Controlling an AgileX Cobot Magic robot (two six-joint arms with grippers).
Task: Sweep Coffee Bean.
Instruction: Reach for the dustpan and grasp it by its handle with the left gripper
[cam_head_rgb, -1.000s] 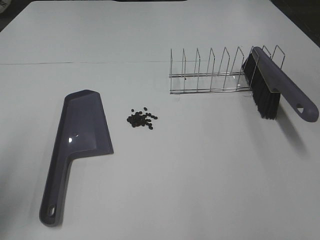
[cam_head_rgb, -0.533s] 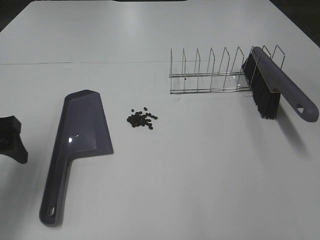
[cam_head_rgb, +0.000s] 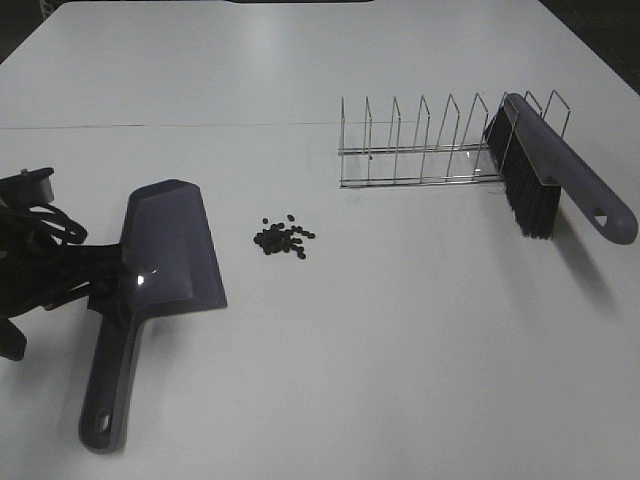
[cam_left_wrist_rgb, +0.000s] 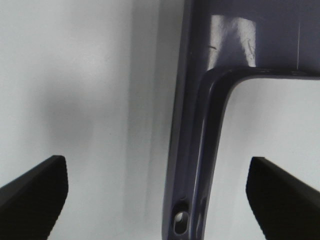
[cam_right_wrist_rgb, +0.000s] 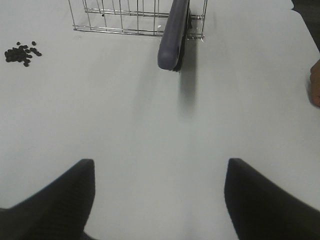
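The coffee beans (cam_head_rgb: 283, 238) lie in a small dark heap on the white table, just right of the purple dustpan (cam_head_rgb: 168, 250). My left gripper (cam_head_rgb: 75, 290) hangs open over the dustpan's handle. In the left wrist view the handle (cam_left_wrist_rgb: 196, 165) runs between the open gripper (cam_left_wrist_rgb: 157, 162) fingers, untouched. The purple brush (cam_head_rgb: 548, 165) with black bristles leans in the wire rack (cam_head_rgb: 420, 150) at the back right. My right gripper (cam_right_wrist_rgb: 160, 162) is open and empty above bare table, well short of the brush (cam_right_wrist_rgb: 172, 35). The beans also show in the right wrist view (cam_right_wrist_rgb: 21, 52).
The wire rack (cam_right_wrist_rgb: 120, 20) has several upright dividers and stands behind the beans to the right. A skin-coloured shape (cam_right_wrist_rgb: 315, 85) shows at the edge of the right wrist view. The table's dark edge (cam_head_rgb: 600, 30) runs along the far right.
My left arm has come in from the left edge and moved right, over the dustpan's handle. The dustpan, beans, brush and rack have not moved.
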